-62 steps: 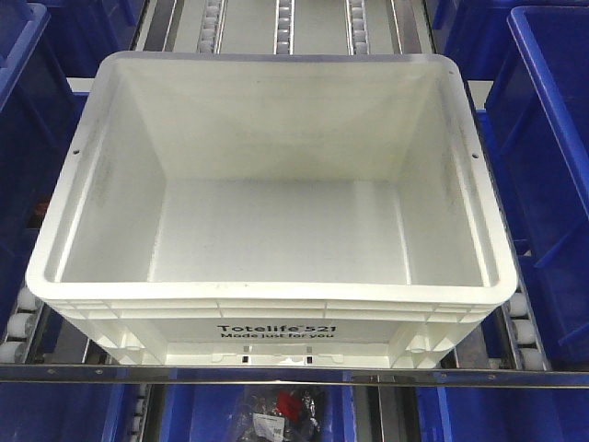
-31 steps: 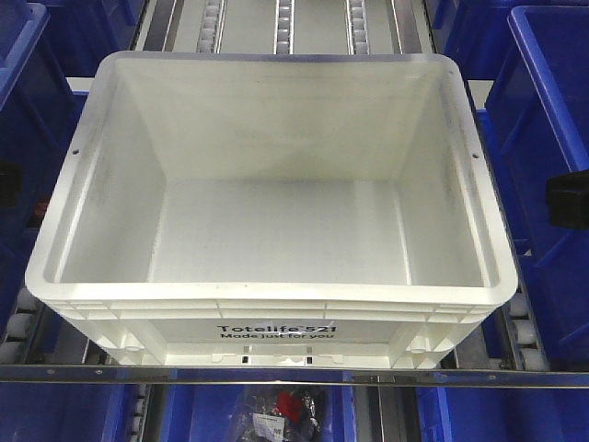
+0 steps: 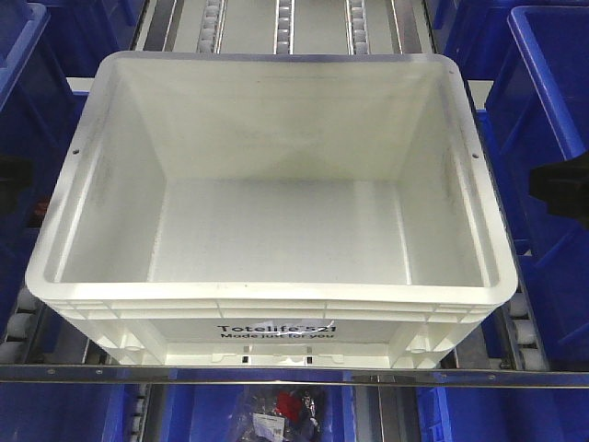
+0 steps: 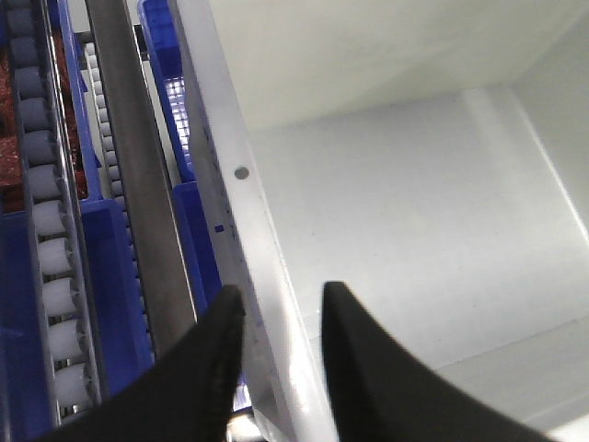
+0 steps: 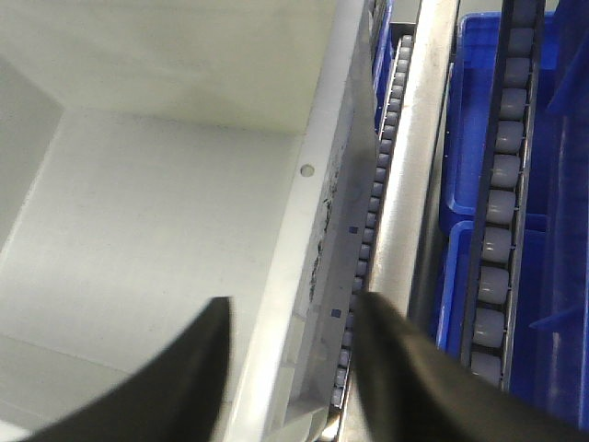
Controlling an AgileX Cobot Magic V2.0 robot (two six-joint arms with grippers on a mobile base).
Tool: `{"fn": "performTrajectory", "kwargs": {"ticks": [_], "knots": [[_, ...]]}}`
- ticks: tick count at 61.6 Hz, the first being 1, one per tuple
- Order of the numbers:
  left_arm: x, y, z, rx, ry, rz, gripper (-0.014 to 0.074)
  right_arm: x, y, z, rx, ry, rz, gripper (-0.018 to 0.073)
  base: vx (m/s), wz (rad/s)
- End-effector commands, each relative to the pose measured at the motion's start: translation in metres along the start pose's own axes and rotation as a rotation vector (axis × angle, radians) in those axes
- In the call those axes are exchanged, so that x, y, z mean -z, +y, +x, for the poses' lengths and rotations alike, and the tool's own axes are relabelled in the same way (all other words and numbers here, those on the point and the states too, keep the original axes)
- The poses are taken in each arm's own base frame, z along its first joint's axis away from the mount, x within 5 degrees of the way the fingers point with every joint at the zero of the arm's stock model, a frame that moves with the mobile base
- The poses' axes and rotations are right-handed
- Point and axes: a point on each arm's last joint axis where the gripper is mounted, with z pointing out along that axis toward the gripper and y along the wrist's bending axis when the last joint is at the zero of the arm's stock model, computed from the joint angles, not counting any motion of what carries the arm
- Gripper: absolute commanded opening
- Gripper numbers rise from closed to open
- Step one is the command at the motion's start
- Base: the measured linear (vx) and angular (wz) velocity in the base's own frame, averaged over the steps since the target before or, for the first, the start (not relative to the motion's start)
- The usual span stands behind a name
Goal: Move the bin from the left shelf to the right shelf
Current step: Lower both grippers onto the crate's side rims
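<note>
The white bin stands empty on the roller shelf, its "Totelife 521" print facing me. My left gripper is open, its two black fingers still outside the bin's left rim. The right gripper is open too and is still outside the right rim. In the front view both show only as dark blurred shapes at the frame edges, the left gripper and the right gripper, level with the bin's sides.
Blue bins crowd both sides of the white bin, another at the left. Roller tracks run behind it and beside it. A metal rail crosses the shelf front, with blue bins and a bagged item below.
Two seconds ago no gripper showed in the front view. Both dark gripper shapes have since come in at the left and right edges, and the right one has edged inward. The bin has not moved.
</note>
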Motion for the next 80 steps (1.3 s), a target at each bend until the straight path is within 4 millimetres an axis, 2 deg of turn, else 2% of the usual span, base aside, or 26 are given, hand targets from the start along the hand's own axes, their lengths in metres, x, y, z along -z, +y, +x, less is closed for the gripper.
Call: {"fn": "performTrajectory", "kwargs": {"ticks": [1,6,10,15,25,33,42,52,66,80], "knots": [[0.009,-0.004,-0.012,-0.001,-0.099,0.014,0.0392,0.008,0.002,-0.013,0.004,-0.094,-0.007,0.0518,0.0,0.0],[0.009,-0.004,-0.012,-0.001,-0.098,0.014,0.0495,0.008,0.002,-0.013,0.004,-0.095,-0.007,0.0673,0.0,0.0],[0.009,-0.004,-0.012,-0.001,-0.096,0.014,0.0556,0.008,0.002,-0.013,0.004,-0.094,-0.006,0.0732,0.0,0.0],[0.009,-0.003,-0.012,-0.003,-0.096,0.014,0.0587,0.008,0.002,-0.014,0.004,-0.107,-0.006,0.0727,0.0,0.0],[0.009,-0.004,-0.012,0.007,-0.1,0.024,0.0584,0.008,0.004,-0.016,-0.014,-0.128,-0.027,0.069,0.0,0.0],[0.006,-0.005,-0.013,0.036,-0.087,0.034,0.0584,-0.001,0.003,-0.016,-0.024,-0.089,-0.036,0.0668,0.0,0.0],[-0.014,0.0,-0.013,0.07,0.004,0.019,0.0584,-0.019,0.002,-0.021,-0.023,-0.009,-0.037,0.0664,0.0,0.0],[-0.04,0.008,-0.016,0.097,0.09,-0.025,0.0584,-0.032,0.003,-0.043,-0.008,0.034,-0.037,0.0658,0.0,0.0],[-0.056,0.01,-0.04,0.096,0.132,-0.029,0.0584,-0.057,0.001,-0.064,-0.006,0.109,-0.039,0.0651,0.0,0.0],[-0.069,0.011,-0.066,0.088,0.128,-0.026,0.0584,-0.078,-0.001,-0.071,-0.004,0.14,-0.035,0.0643,0.0,0.0]]}}
